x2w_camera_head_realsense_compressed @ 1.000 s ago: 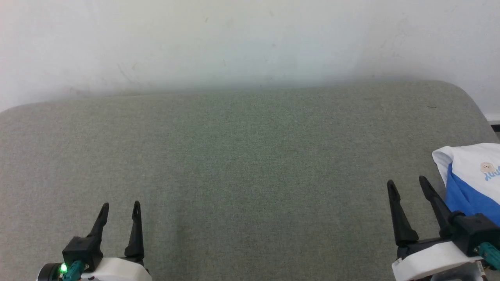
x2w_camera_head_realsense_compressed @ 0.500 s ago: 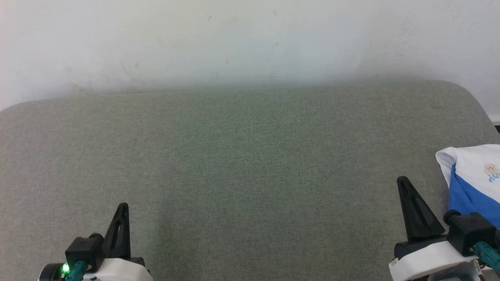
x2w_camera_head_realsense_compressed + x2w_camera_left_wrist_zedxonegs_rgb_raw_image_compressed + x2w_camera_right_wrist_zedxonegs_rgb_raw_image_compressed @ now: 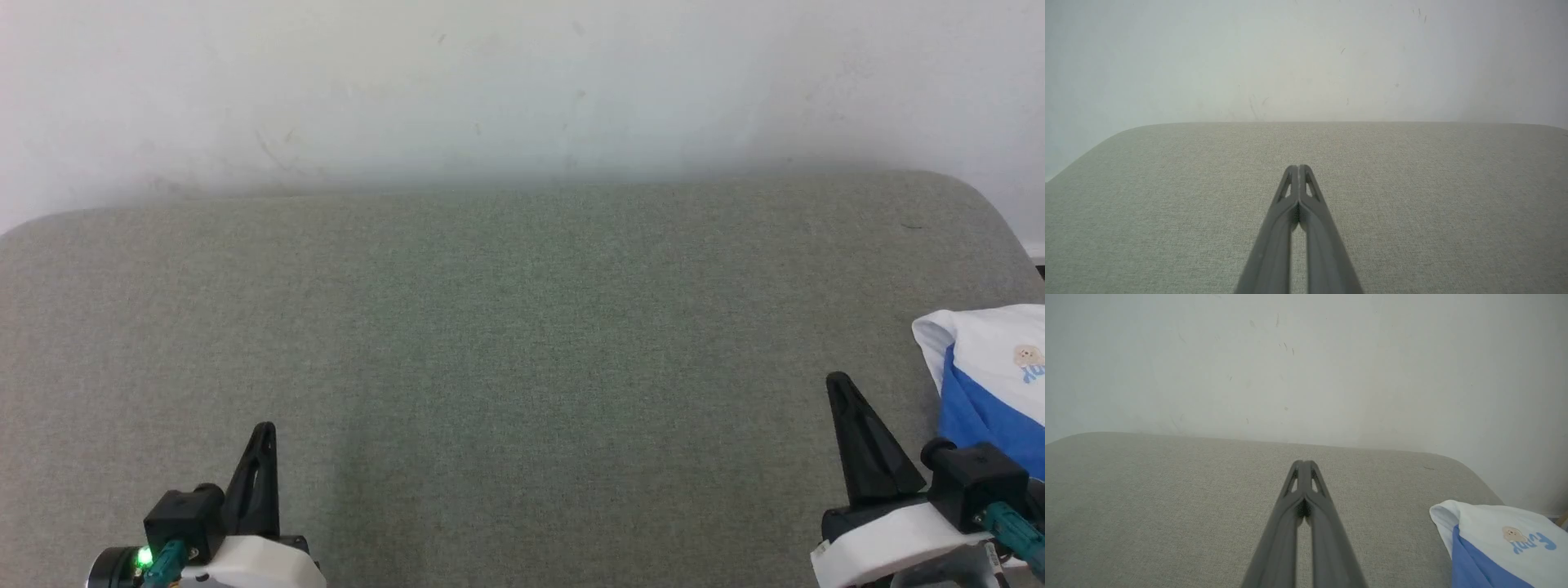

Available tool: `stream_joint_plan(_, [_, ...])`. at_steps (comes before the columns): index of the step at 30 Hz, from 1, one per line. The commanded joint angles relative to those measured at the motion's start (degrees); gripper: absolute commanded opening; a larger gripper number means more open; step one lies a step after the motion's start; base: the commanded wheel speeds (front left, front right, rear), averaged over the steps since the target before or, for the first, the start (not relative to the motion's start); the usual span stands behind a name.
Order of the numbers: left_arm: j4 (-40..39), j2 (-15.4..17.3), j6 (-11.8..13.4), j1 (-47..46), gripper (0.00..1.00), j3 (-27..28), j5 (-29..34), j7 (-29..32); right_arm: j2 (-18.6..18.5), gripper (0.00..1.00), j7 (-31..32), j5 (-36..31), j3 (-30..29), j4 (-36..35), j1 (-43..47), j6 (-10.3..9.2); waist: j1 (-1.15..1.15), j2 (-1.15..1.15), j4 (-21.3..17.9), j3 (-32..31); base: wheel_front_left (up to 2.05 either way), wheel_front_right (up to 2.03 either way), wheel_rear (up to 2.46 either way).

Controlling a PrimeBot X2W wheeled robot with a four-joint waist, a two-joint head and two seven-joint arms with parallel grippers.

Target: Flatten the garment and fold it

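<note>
Both pairs of fingers are now lying pressed together, where one second ago they were standing spread; the head view itself is also sitting slightly shifted, so I am not reading that as movement of anything on the surface. My left gripper [image 3: 263, 428] is resting fully closed at the lower left and is gripping nothing. My right gripper [image 3: 835, 380] is likewise fully closed at the lower right and is gripping nothing. The garment [image 3: 992, 351] is lying at the far right edge of the padded surface [image 3: 522, 327], to the right of my right gripper and running out of the picture. In the right wrist view the garment [image 3: 1490, 524] is lying apart from my closed fingers [image 3: 1312, 522], with bare upholstery between them. Open room is extending across the whole middle and left of the surface, from my fingertips up to the back edge, where the padding is meeting the wall [image 3: 522, 82]. The two far corners of the surface are curving round rather than ending square. The upholstery is showing a fine grey-green weave, flat and unwrinkled. The wall is showing off-white paint with small scuffs. The garment is showing soft white cloth, a bright blue panel, and a small cartoon print with blue lettering. My fingers are appearing dark, long and tapered, with small triangular openings near the tips.
</note>
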Motion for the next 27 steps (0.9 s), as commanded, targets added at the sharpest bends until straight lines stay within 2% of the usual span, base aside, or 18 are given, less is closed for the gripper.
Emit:
stream_joint_plan(1, [-0.43, -0.29, 0.06, -0.45, 0.0, -0.1, 0.81, 0.3, 0.05, 0.0, 0.04, -0.43, -0.02, 0.31, -0.8, -0.01, 0.0, 0.0, 0.03, -0.02, 0.0, 0.0, 0.0])
stream_joint_plan(27, [-2.35, -1.69, 0.15, -1.14, 0.0, -0.29, 2.8, 3.22, 0.13, 0.0, 0.75, -1.41, 0.01, 2.19, -2.31, -0.01, 0.0, 0.0, 0.41, -0.36, 0.0, 0.0, 0.0])
